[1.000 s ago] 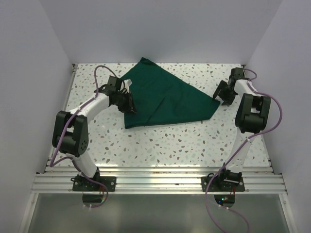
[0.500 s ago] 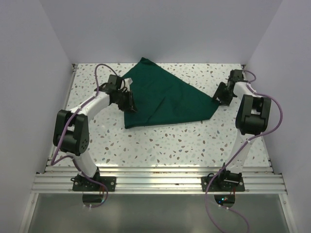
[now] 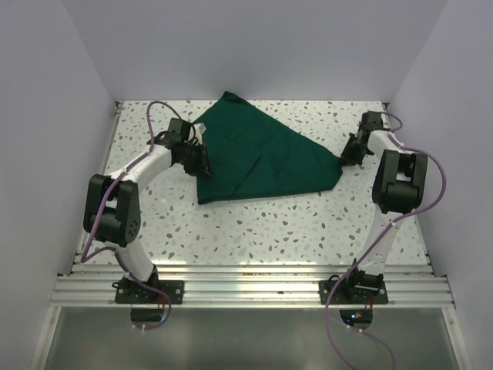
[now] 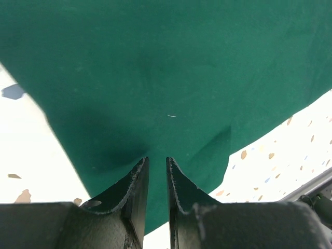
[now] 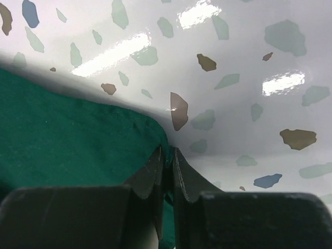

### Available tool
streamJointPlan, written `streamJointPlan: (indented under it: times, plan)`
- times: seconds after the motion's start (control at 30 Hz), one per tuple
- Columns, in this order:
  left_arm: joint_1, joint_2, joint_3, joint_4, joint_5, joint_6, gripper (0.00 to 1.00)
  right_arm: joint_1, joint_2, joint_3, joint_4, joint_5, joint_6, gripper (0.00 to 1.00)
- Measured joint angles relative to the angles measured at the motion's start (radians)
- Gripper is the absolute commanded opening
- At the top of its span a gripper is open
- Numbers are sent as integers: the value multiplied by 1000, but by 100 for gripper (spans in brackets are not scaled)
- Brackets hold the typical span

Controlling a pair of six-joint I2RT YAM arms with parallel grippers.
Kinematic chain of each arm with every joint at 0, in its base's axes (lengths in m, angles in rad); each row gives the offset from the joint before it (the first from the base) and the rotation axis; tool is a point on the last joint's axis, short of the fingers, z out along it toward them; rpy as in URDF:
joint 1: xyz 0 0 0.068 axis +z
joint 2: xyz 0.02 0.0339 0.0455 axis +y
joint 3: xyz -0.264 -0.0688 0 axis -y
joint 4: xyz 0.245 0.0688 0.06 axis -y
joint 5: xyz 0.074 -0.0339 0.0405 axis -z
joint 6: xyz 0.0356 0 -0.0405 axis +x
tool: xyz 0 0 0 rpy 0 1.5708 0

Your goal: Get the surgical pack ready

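I am holding my left pincer (image 3: 202, 162) empty above the nine o'clock edge of the dark green cloth (image 3: 258, 158), and its creases are running in toward my narrow-set jaws. My right pincer (image 3: 346, 156) is pinching the cloth's three o'clock corner, jaws nearly together. The cloth is lying spread on the speckled table (image 3: 293, 223), toward twelve o'clock from my bases.

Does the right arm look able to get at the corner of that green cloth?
Probably yes: the right gripper sits at a corner of the green cloth, jaws pinched on its edge, nothing in the way.
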Motion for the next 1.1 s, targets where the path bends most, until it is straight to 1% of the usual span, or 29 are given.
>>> streamJointPlan:
  times: [0.07, 0.23, 0.3, 0.4, 0.57, 0.67, 0.8, 0.97, 1.1]
  plan:
    - [6, 0, 0, -4, -16, 0, 23, 8, 2, 10, -12, -2, 2, 3]
    - [26, 0, -1, -28, -78, -4, 24, 68, 2, 68, -79, -11, 3, 1]
    - [36, 0, -1, -31, -99, -5, 23, 122, 2, 127, -109, -15, 3, 0]
    - [63, 0, -1, -33, -110, -5, 23, 235, 0, 255, -152, -22, 2, 0]
    - [80, 11, 12, -15, -28, -4, 23, 433, -8, 458, -189, -43, 11, 0]
    - [71, 62, 73, 6, 43, -11, 23, 516, -10, 527, -204, -66, 34, 0]
    - [33, 122, 137, 51, 96, -47, 22, 553, -10, 578, -230, -89, 69, 0]
    - [-15, 155, 138, 71, 114, -92, 21, 572, -10, 628, -248, -97, 112, 0]
    - [-19, 174, 135, 72, 112, -110, 20, 611, -4, 679, -248, -116, 135, 0]
